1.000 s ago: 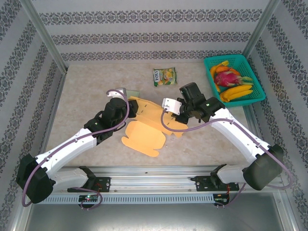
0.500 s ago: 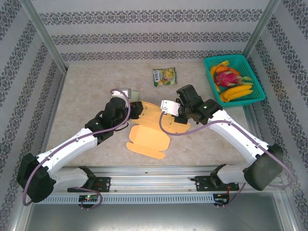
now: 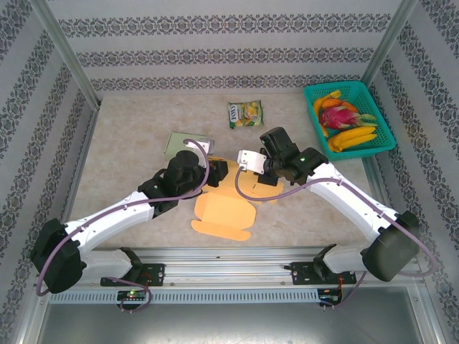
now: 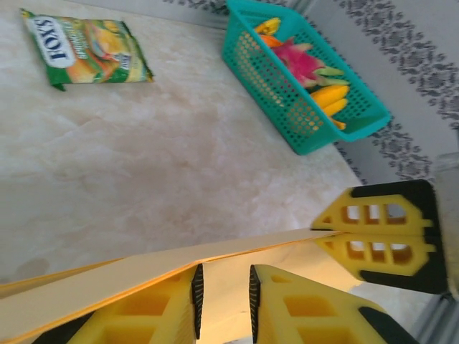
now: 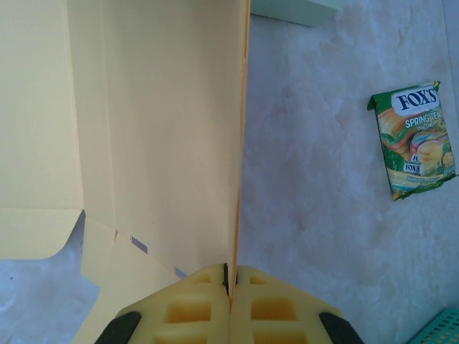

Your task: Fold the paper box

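Paper box (image 3: 221, 213) lies half opened on the counter (image 3: 129, 143), one wall raised with its edge clamped between the closed fingers of the right gripper (image 5: 229, 276), the flat panels spreading to one side of that gripper. The left gripper (image 4: 224, 297), jaws a little apart, sits against the same wall, just short of the right gripper; whether it pinches the card I cannot tell. For a clean crease, I judge the right should hold firm while the left presses beside the scored line, square to it.
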Robot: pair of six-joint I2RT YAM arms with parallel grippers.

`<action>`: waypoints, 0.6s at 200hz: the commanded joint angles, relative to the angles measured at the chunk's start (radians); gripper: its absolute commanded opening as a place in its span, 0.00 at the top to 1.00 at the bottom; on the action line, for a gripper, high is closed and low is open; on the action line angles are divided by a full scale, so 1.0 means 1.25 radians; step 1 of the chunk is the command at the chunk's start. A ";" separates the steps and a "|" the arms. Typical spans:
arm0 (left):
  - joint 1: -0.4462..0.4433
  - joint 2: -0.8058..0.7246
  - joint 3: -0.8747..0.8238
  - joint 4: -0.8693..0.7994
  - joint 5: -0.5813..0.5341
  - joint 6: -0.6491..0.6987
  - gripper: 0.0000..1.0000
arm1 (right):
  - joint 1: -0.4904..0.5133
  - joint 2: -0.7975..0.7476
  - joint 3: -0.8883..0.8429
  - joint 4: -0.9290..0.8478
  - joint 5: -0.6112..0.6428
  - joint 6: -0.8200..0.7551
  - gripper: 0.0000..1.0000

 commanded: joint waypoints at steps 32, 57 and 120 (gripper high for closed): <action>0.057 -0.106 0.045 -0.161 -0.192 -0.002 0.72 | -0.010 0.000 0.019 -0.009 -0.015 0.011 1.00; 0.068 -0.114 0.052 -0.185 -0.217 -0.032 0.72 | -0.011 0.003 0.017 -0.012 -0.017 0.013 1.00; 0.077 -0.065 0.072 -0.165 -0.181 -0.073 0.70 | -0.006 -0.009 0.016 -0.017 -0.017 0.015 1.00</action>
